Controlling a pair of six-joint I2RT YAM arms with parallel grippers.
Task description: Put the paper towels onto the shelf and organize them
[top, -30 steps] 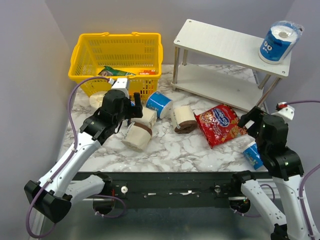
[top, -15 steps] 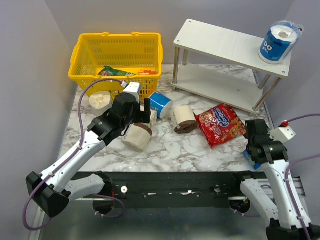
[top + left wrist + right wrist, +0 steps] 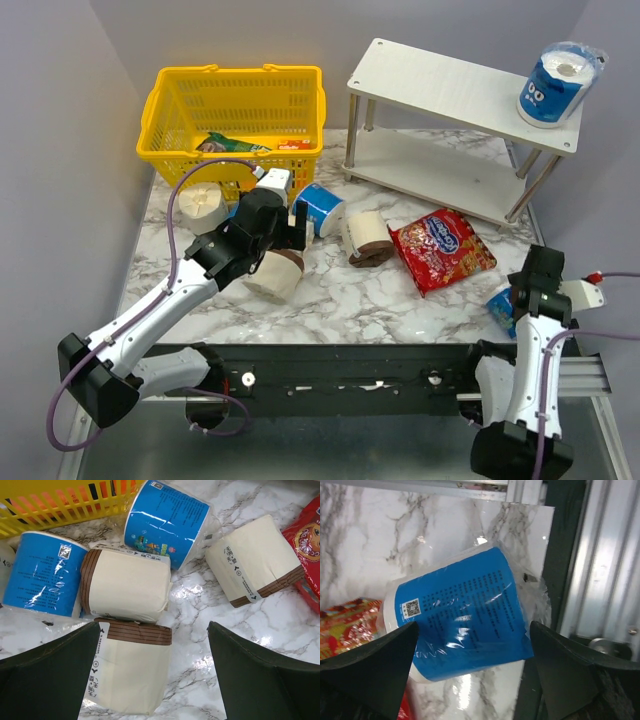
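Top view: the shelf (image 3: 455, 88) is at 1 o'clock, and a blue roll on top (image 3: 558, 82) stands upright at the right end of its upper board. The yellow basket (image 3: 180, 105) is at 11 o'clock. Your left gripper (image 3: 283, 230) is at 10 o'clock, well above a bunch of rolls in front of the basket, with the near cream roll (image 3: 273, 275) right under it. The middle blue roll (image 3: 320, 207) is at its 2 o'clock. The centre cream roll (image 3: 368, 238) lies just beside the red snack bag (image 3: 440, 250), and a corner cream roll (image 3: 202, 204) sits by the basket's left end. Your right gripper (image 3: 538, 275) is at 4 o'clock, at the table's (image 3: 340, 300) near right edge, over the edge blue roll (image 3: 500, 306). Left wrist view: the fingers are wide apart and hold nothing. The near cream roll lies between them at 6 o'clock. A banded cream roll (image 3: 125, 585) touches it from above, and a left blue roll (image 3: 42, 580) sits at 9 o'clock. Right wrist view: the fingers are spread wide. The edge blue roll lies on its side ahead of them, unclamped, close to the table edge, with the snack bag at 8 o'clock.
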